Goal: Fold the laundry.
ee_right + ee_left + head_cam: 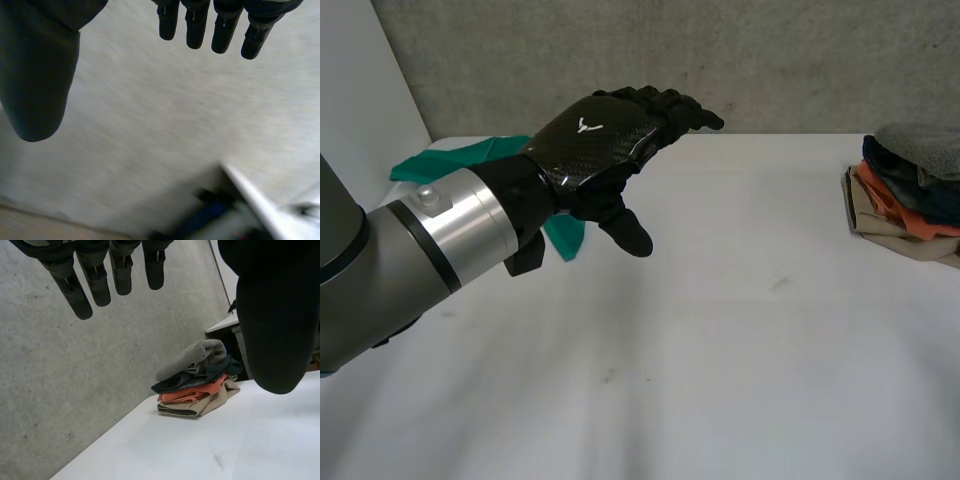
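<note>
A green cloth [460, 160] lies at the back left of the white table [720, 330], partly hidden behind my left arm. My left hand [595, 140] hovers above the table in front of that cloth, open, fingers stretched out, thumb hanging down, holding nothing. In the left wrist view its fingers [95, 280] are straight and point toward a stack of folded clothes [197, 385]. That stack [910, 195] sits at the table's right edge, with grey on top, then dark blue, orange and beige. My right hand [225, 25] is open and empty, fingers straight, thumb spread, facing a grey wall.
A concrete wall [720, 60] runs behind the table's far edge. A white panel [370, 80] stands at the back left. Past the stack, a dark cabinet [227, 335] stands beside the table. Bare tabletop [250, 440] stretches between my left hand and the stack.
</note>
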### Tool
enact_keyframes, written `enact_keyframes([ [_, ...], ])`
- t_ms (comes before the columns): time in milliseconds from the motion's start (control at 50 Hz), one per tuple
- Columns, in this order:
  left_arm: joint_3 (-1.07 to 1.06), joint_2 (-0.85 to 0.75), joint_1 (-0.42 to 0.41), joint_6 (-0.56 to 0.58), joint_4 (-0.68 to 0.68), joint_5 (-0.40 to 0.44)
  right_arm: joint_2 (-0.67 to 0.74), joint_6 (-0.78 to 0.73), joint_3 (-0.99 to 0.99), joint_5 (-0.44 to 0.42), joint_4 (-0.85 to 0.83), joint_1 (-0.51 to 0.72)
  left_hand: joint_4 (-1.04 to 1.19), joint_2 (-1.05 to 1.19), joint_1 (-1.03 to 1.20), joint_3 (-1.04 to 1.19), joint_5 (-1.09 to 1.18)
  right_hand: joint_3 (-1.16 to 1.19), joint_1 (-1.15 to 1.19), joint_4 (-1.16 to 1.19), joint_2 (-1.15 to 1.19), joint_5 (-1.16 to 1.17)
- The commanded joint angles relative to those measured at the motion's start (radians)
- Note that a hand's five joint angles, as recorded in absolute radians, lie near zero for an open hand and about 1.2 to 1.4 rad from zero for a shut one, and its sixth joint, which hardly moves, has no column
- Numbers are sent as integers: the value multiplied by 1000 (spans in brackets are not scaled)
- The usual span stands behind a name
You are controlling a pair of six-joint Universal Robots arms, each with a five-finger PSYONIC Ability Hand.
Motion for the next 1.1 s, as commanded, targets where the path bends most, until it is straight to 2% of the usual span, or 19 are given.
enact_keyframes([
  [20,1,11,6,0,15,0,-149,-18,36,115,-250,118,-21,-24,-15,-29,-22,-41,-58,-43,-44,-44],
  [60,3,12,13,2,35,-9,-250,48,121,66,-365,183,-21,-24,-14,-29,-22,-41,-58,-43,-44,-44],
  [80,4,11,18,0,46,-23,-257,54,131,59,-375,188,-18,-22,-12,-26,-19,-41,-58,-43,-44,-44],
  [160,7,8,58,2,98,-115,-358,180,343,-121,-577,381,-33,-36,-26,-40,-34,-41,-58,-43,-44,-44],
  [220,16,-18,87,9,155,-199,-362,192,425,-192,-637,466,-33,-36,-26,-40,-34,-41,-58,-43,-44,-44],
  [240,19,-27,95,14,170,-215,-361,192,471,-227,-649,524,-33,-36,-26,-40,-34,-41,-58,-43,-44,-44],
  [320,64,-125,142,58,251,-256,-341,175,566,-270,-619,645,-21,-24,-15,-29,-22,-41,-58,-43,-44,-44],
  [380,117,-223,191,128,279,-259,-307,131,588,-263,-541,691,-1,-4,6,-8,-2,-41,-58,-43,-44,-44],
  [460,192,-369,220,230,285,-259,-231,18,582,-223,-338,736,20,17,26,12,19,-41,-58,-43,-44,-44],
  [480,209,-403,223,248,285,-259,-205,-30,577,-194,-259,750,26,22,32,18,25,-41,-58,-43,-44,-44],
  [560,297,-558,240,337,293,-250,-160,-102,580,-122,-136,791,61,58,68,54,60,-41,-58,-43,-44,-44],
  [660,381,-708,245,431,314,-235,-145,-107,599,-83,-132,811,93,90,100,86,92,-41,-58,-43,-44,-44],
  [700,410,-770,246,462,331,-191,-145,-105,603,-85,-134,813,111,108,117,103,110,-41,-58,-43,-44,-44],
  [780,459,-849,246,497,365,-141,-143,-104,606,-85,-134,816,155,152,162,147,154,-41,-58,-43,-44,-44],
  [860,519,-917,248,515,389,-135,-140,-104,615,-85,-135,816,207,204,214,200,207,-41,-58,-43,-44,-44],
  [1060,559,-985,248,597,396,-126,-125,-104,623,-85,-157,813,284,281,291,277,283,-41,-58,-43,-44,-44],
  [1100,559,-991,248,621,396,-117,-125,-104,623,-85,-157,813,360,357,367,353,359,-41,-58,-43,-44,-44],
])
